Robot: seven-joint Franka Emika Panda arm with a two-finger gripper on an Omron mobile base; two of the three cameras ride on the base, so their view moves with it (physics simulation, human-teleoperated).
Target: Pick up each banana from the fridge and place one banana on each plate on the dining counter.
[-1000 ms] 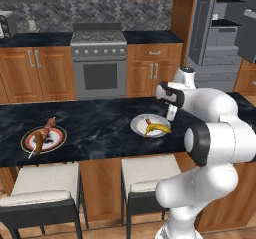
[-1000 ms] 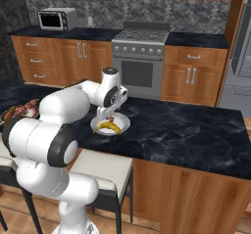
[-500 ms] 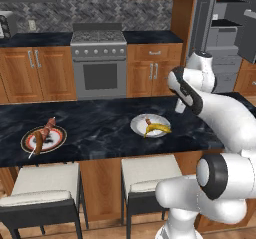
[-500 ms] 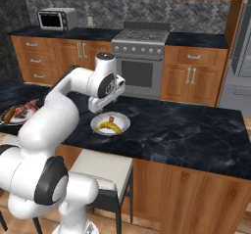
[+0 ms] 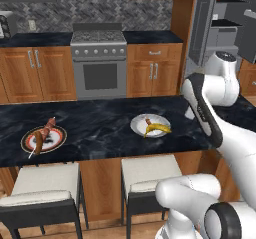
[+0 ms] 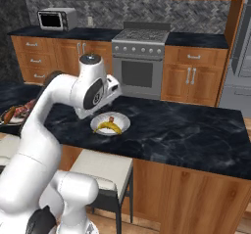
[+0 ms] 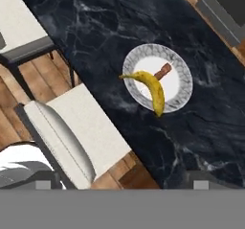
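Dining counter [image 5: 100,128]: long slab of black stone, faint pale veining, glossy, on a brown wooden base; near edge straight, overhanging two stools.

Plate [image 5: 152,125] [image 6: 111,124] [image 7: 158,77]: round, shallow, white with a grey mottled rim; set on the counter top about midway between the near and far edges, in line with the right stool. Bare stone on all sides of it.

Banana [image 5: 157,129] [image 6: 108,127] [image 7: 152,89]: small, curved, smooth yellow, dark stem tip; lying on the plate, one end reaching over the rim in the hand view. Touching or just beside a short brown sausage-like piece [image 7: 162,72] on the same plate.

Second plate [image 5: 44,139]: round, white with a dark reddish ring; toward the left end of the counter, well apart from the first. Bearing brown skewered food [image 5: 42,135] laid slantwise.

Stools [image 5: 46,183]: two, square cream cushioned seats on dark frames, tucked under the counter's near edge; wooden floor below.

Gripper: raised above the counter, looking down on the banana plate from well clear; jaws spread wide, nothing between them. Finger tips themselves barely visible at the bottom of the hand view.

Fridge [image 5: 220,28]: tall, grey metal, door open, at the far right behind the arm.

Background: grey range [image 5: 99,63] between orange-brown wooden cabinets [image 5: 30,73] with silver handles; microwave [image 6: 57,18] on the back worktop.
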